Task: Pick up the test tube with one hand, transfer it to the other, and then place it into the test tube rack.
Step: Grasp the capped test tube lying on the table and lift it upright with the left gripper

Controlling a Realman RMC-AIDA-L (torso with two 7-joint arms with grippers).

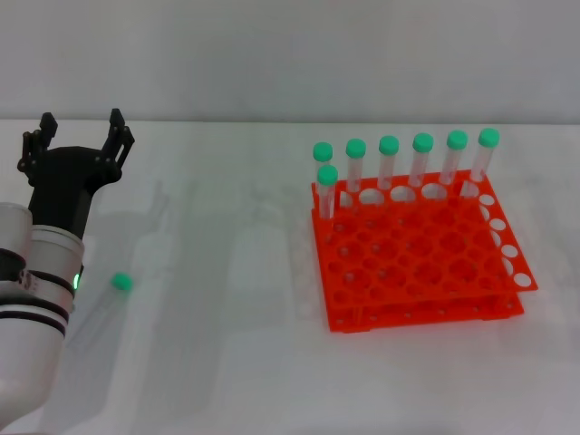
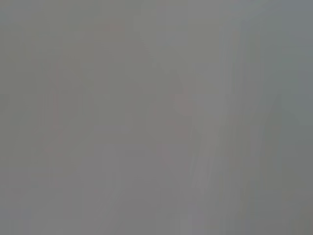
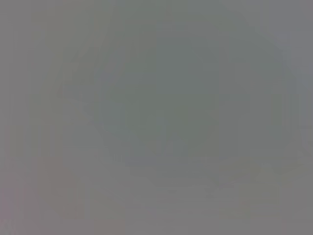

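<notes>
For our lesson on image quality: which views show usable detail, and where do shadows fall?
Head view: evenly lit; the left gripper casts a faint shadow on the white table, near the lying test tube. Left wrist view: featureless grey blur. Right wrist view: the same.

White table; seven green-capped tubes upright, six in back row, one in front at left.

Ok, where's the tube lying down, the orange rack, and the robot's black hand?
test tube [image 1: 120,282]: head view, on its green cap.
test tube rack [image 1: 412,245]: head view, on its top plate.
left gripper [image 1: 80,138]: head view, between its open fingertips.
</notes>
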